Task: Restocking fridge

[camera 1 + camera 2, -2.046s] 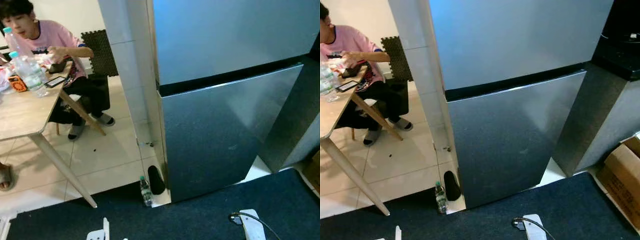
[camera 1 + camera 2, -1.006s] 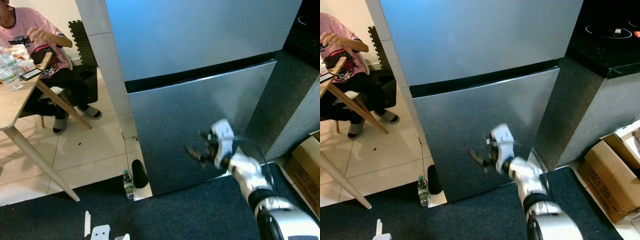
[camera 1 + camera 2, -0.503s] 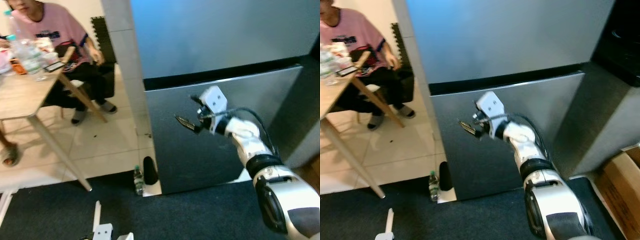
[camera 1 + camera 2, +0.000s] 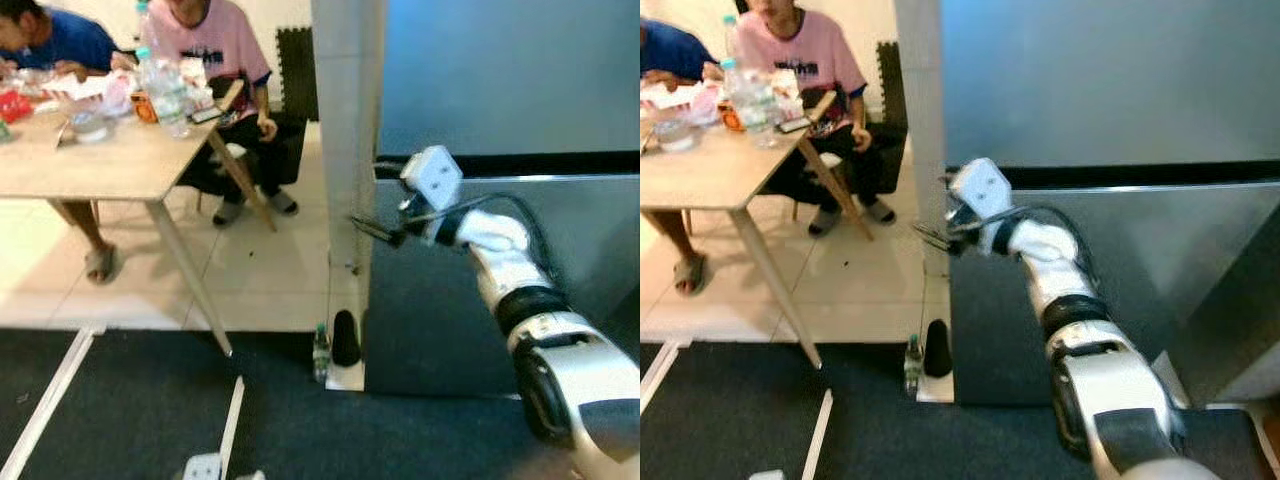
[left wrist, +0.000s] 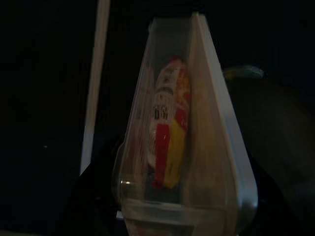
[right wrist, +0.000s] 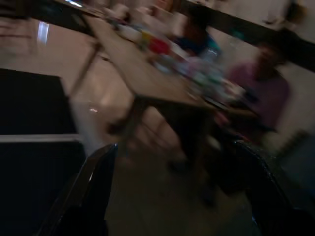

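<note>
The right gripper (image 4: pixel 372 231) is raised at the end of a silver arm that stretches forward and to the robot's left, elbow low, wrist level with the black seam between the two fridge doors. Its two black fingers (image 6: pixel 93 187) stand spread apart with nothing between them, their tips at the left edge of the lower fridge door (image 4: pixel 470 300) — whether they touch the door edge cannot be told. A white camera block (image 4: pixel 431 176) sits on top of the wrist, with a black cable looping back along the forearm.

Just above the gripper runs the dark gap under the upper fridge door (image 4: pixel 1100 80); just beyond the fingertips stands a white tiled pillar (image 4: pixel 345 130) that borders the fridge. Below the gripper, on the floor at the foot of the pillar, a small water bottle (image 4: pixel 321 352) stands upright beside a dark flat oval object (image 4: pixel 346 338).

The left gripper (image 5: pixel 172 216) is in deep shade and is clamped on a clear plastic container (image 5: pixel 197 147) — a red, white and yellow packet (image 5: pixel 170 128) lies inside it, and the container's walls taper away from the fingers.

Farther off to the left of the right gripper, a wooden table (image 4: pixel 110 165) carries water bottles (image 4: pixel 165 90) and clutter, with a person in a pink shirt (image 4: pixel 790 50) and a person in a blue shirt (image 4: pixel 55 40) seated at it. A dark carpet (image 4: pixel 120 400) covers the floor near the robot.
</note>
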You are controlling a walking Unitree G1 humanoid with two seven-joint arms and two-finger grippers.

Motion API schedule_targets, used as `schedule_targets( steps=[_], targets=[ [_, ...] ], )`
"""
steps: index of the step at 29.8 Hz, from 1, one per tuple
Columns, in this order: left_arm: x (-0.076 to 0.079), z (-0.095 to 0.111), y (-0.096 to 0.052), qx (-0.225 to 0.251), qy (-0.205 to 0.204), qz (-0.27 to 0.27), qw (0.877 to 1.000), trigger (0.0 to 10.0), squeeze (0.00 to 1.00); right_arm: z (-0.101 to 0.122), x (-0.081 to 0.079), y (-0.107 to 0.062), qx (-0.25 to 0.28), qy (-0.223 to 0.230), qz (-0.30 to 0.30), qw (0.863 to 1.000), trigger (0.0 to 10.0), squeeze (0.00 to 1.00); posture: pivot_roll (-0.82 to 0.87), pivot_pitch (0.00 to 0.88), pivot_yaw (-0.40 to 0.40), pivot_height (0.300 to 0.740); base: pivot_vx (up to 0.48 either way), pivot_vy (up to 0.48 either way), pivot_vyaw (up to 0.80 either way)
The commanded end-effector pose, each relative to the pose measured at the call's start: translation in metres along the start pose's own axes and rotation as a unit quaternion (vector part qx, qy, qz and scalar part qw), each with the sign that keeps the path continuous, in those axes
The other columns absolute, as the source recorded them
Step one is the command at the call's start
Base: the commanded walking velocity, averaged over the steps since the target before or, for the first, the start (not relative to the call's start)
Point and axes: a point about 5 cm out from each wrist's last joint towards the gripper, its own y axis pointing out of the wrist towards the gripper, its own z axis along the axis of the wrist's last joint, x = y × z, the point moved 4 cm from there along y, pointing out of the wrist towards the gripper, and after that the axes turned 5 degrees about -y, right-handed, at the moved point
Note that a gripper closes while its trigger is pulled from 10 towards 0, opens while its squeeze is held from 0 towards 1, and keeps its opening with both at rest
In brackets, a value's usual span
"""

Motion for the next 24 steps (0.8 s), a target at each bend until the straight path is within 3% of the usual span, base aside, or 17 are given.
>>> schedule_targets(
  steps=[1,6,10,12,14,16,21,24],
  targets=[
    [-0.005,-0.009,-0.002,-0.011,0.006,0.006,1.000,10.0,0.00,0.006,-0.001,-0.001,0.017,-0.002,0.013,1.000,10.0,0.00,-0.02,0.000,0.050,0.740,0.000,0.000,0.00],
    [-0.007,-0.009,-0.002,-0.011,0.005,0.007,1.000,10.0,0.00,0.023,0.006,-0.001,0.037,-0.034,0.027,0.998,10.0,0.00,-0.01,0.000,0.049,0.740,0.000,0.000,0.00],
    [-0.007,-0.008,-0.002,-0.010,0.004,0.007,1.000,10.0,0.00,0.031,0.018,-0.001,0.016,-0.086,0.014,0.996,10.0,0.00,-0.01,0.000,0.049,0.740,0.000,0.000,0.00],
    [-0.007,-0.008,-0.002,-0.009,0.004,0.007,1.000,10.0,0.00,0.035,0.031,-0.001,-0.015,-0.140,-0.011,0.990,10.0,0.00,-0.01,0.000,0.047,0.740,0.000,0.000,0.00],
    [-0.007,-0.008,-0.002,-0.009,0.004,0.006,1.000,10.0,0.00,0.036,0.034,-0.001,-0.022,-0.150,-0.016,0.988,10.0,0.00,-0.02,0.000,0.048,0.740,0.000,0.000,0.00],
    [-0.007,-0.009,-0.002,-0.010,0.005,0.005,1.000,10.0,0.00,0.030,0.037,-0.002,-0.066,-0.187,-0.012,0.980,10.0,0.00,-0.02,0.000,0.048,0.740,0.000,0.000,0.00],
    [-0.007,-0.010,-0.003,-0.010,0.003,0.005,1.000,10.0,0.00,0.018,0.040,-0.004,-0.123,-0.205,-0.007,0.971,10.0,0.00,-0.01,0.000,0.046,0.740,0.000,0.000,0.00],
    [-0.008,-0.011,-0.003,-0.011,0.002,0.006,1.000,10.0,0.00,0.006,0.039,-0.008,-0.172,-0.228,0.015,0.958,10.0,0.00,-0.01,0.005,0.045,0.740,0.000,0.000,0.00]
  ],
)
